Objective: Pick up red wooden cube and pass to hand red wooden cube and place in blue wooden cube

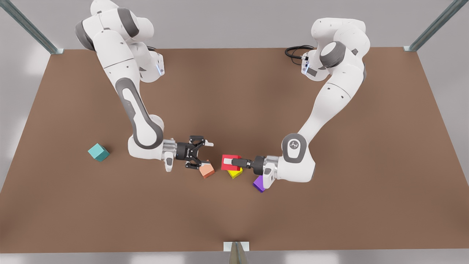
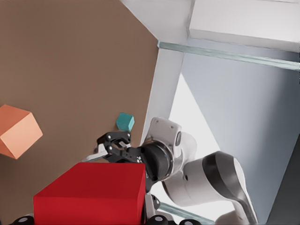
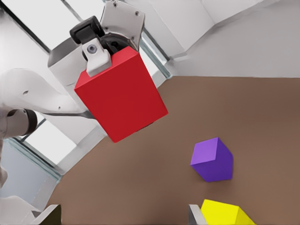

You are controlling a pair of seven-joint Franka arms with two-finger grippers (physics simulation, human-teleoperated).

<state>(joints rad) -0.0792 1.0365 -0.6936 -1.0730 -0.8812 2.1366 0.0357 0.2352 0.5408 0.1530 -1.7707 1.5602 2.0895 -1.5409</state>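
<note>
- Currently your left gripper (image 1: pixel 228 161) clamps the red wooden cube (image 1: pixel 230 162) above the yellow cube (image 1: pixel 235 172).
- Right gripper (image 1: pixel 202 153): spread wide, facing that cube; salmon cube (image 1: pixel 207 169) beneath, purple cube (image 1: pixel 259 183) near yellow.
- Blue wooden cube (image 1: pixel 98 152): well apart.

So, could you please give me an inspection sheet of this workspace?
Surface: brown table, flat.
Job's things: small red wooden cube held up between the arms; teal wooden cube alone at the front view's left.
Clutter: salmon-orange cube, yellow cube, purple cube under the grippers.
Grippers: left gripper shut on the red cube; right gripper open, facing it.
Cables: black cable by an arm base.
Surroundings: metal frame posts, grey walls.
</note>
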